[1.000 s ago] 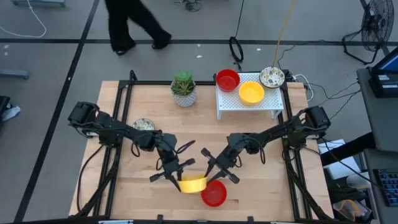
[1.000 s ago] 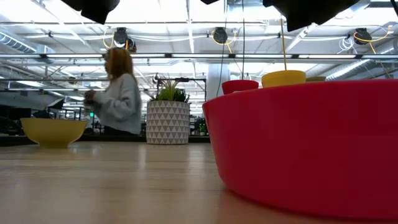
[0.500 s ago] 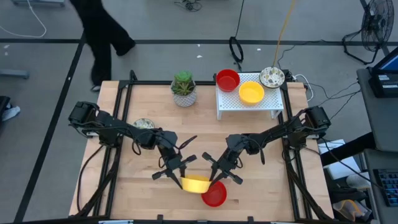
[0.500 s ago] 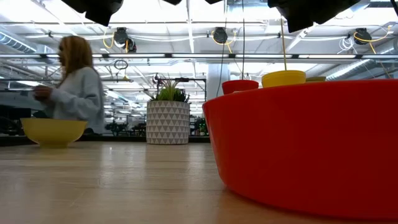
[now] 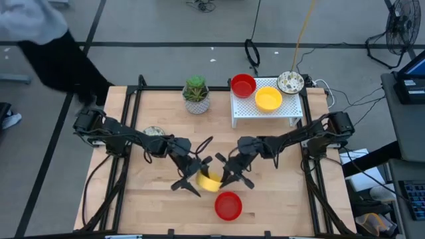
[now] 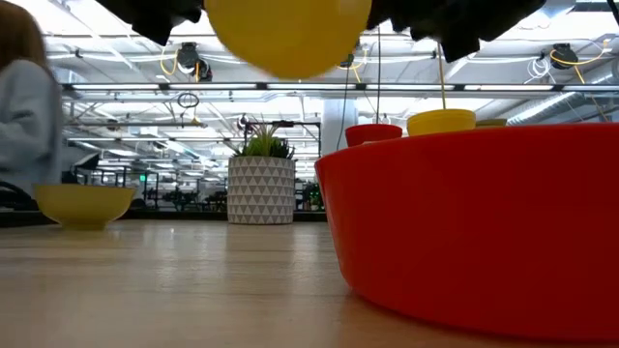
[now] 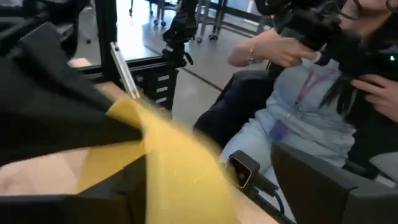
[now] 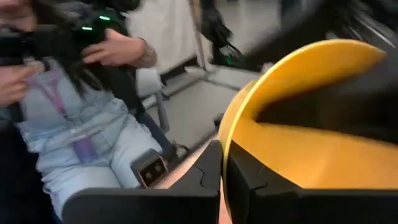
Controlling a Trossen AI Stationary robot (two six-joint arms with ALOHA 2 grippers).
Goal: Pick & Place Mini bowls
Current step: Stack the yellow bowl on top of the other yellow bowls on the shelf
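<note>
right gripper (image 5: 229, 174) is clamped on the rim of a yellow mini bowl (image 5: 208, 180), which hangs in the air over the middle of the table (image 5: 279, 199), and the left gripper (image 5: 194, 174) sits just beside the same bowl with its fingers spread wide, gripping nothing. looks like a handoff, judging by the pose, with the bowl now in the right arm's keeping. on the white rack (image 5: 252, 109) at the far side three bowls sit already: a red bowl (image 5: 243, 84), a second yellow bowl (image 5: 268, 98) and a speckled bowl (image 5: 290, 81). left to do, as far as shows: a red bowl on the table (image 5: 228, 206) near the front edge, and a speckled bowl by the left arm (image 5: 153, 132). the low view also shows that speckled bowl (image 6: 83, 205), yellowish from outside, resting on the table. the potted plant (image 5: 196, 94) stands beside the rack, close to any path there, and the left arm crowds the carried bowl. a person (image 5: 50, 50) is passing the table's far left corner.
</note>
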